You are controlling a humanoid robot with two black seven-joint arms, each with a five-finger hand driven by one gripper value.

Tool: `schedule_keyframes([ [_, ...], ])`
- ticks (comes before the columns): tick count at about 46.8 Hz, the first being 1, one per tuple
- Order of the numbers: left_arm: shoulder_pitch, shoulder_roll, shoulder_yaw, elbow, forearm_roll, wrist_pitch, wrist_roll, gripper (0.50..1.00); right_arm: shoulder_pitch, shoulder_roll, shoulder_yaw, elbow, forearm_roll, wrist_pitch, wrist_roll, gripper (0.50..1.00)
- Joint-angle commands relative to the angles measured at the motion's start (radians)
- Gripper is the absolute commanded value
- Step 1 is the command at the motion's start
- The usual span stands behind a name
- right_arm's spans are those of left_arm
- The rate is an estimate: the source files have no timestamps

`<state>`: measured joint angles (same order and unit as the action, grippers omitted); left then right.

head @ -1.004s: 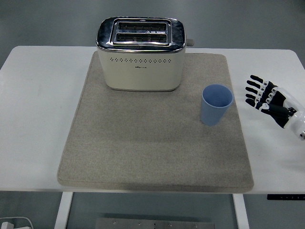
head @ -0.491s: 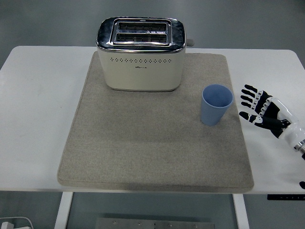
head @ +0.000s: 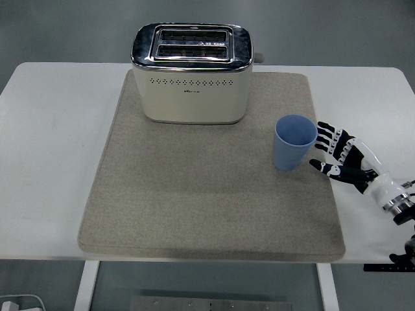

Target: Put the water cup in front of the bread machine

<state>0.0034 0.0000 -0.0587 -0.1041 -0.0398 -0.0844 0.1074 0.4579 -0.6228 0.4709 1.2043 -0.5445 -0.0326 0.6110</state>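
Blue plastic, by the look of it, the water cup [head: 295, 142] stands upright and open-mouthed on the grey felt mat [head: 207, 214], near the mat's 3 o'clock edge and off at about 4 o'clock from the bread machine [head: 192, 73]. That cream-and-chrome machine sits at the mat's 12 o'clock end, well apart from the cup, and the stretch of mat at its 6 o'clock side, where the cup belongs, lies bare.

At the cup's 3 o'clock side is the right hand [head: 340, 155], fingers spread wide and holding nothing, its fingertips [head: 321, 129] just beside the cup wall; whether they touch it cannot be told. The left hand is out of sight.

Risks from here, as I judge them:

- The cup looks light and tapers to a narrow base, so a sideways nudge from the spread fingers before the thumb comes round could tip it toward 9 o'clock or skid it away.
- Closing high, near the rim, may squeeze the thin wall and let the cup pop out of the grip.
- The felt may drag at the base, so sliding rather than lifting could topple it.
- Carried toward 10 o'clock, the cup could knock the machine's front panel if it travels too far.
- Set down tilted on the soft mat, it may rock over on release.
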Motion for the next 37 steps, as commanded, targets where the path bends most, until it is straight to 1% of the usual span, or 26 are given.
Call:
schedule_keyframes([
  [1, 0.001, 0.0, 0.0, 0.0, 0.0, 0.0, 0.0, 1.0, 0.005, 0.008, 0.0, 0.0, 0.0, -0.006, 0.0, 0.911],
  [6, 0.0, 0.0, 0.0, 0.0, 0.001, 0.0, 0.0, 1.0, 0.01, 0.015, -0.001, -0.002, 0.0, -0.01, 0.0, 0.911],
  [19, 0.001, 0.0, 0.0, 0.0, 0.0, 0.0, 0.0, 1.0, 0.019, 0.078, -0.003, -0.015, -0.008, -0.026, 0.0, 0.911],
  [31, 0.001, 0.0, -0.001, 0.0, 0.0, 0.0, 0.0, 1.0, 0.031, 0.115, -0.005, -0.038, -0.008, -0.029, 0.0, 0.911],
  [37, 0.003, 0.0, -0.001, 0.0, 0.0, 0.0, 0.0, 1.0, 0.036, 0.123, -0.005, -0.049, -0.008, -0.029, 0.0, 0.911],
])
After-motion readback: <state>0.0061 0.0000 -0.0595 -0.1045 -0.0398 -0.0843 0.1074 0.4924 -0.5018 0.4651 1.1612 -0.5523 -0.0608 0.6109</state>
